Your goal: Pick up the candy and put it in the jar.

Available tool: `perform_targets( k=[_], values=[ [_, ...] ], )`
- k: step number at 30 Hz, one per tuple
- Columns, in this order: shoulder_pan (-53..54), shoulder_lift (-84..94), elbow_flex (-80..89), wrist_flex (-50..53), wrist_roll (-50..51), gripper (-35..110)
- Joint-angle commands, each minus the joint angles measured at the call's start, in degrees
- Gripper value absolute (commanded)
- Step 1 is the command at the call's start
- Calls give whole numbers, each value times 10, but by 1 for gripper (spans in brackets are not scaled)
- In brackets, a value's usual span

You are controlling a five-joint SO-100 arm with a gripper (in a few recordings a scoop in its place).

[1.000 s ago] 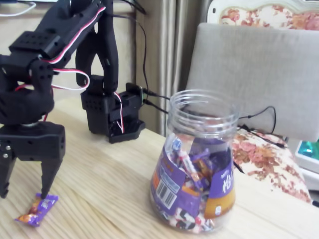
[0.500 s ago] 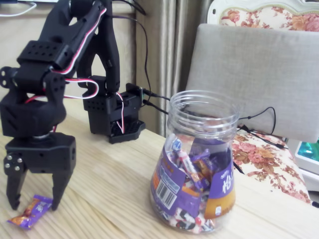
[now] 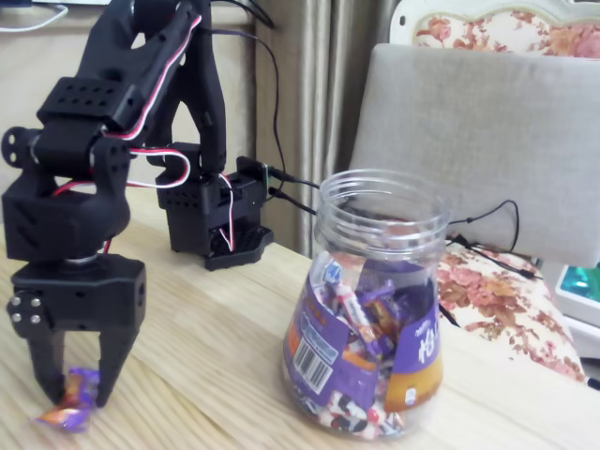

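Black claw (image 3: 73,394) low at left of fixed view, fingers narrowed around candy (image 3: 70,400) lying on wooden worktop (image 3: 216,347). Firm hold not certain. Candy likely light, crinkly, slippery; best pinched across firm middle, not twisted ends. Jar (image 3: 372,309) open-mouthed, well apart at right.

Showing matt black plastic on the gripper (image 3: 73,392). Gleaming as shiny foil on the candy (image 3: 71,401). Looking clear, glossy and ribbed on the plastic jar (image 3: 372,309). Appearing as pale, smooth wood on the table (image 3: 206,366).
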Motion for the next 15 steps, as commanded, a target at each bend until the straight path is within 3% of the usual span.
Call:
perform_targets(
  k=[1,10,15],
  values=[
    [-12,25,-7,-1,3,1],
    [-14,125,4,55,-25,1],
    [-24,235,-37,139,-133,1]
  ],
)
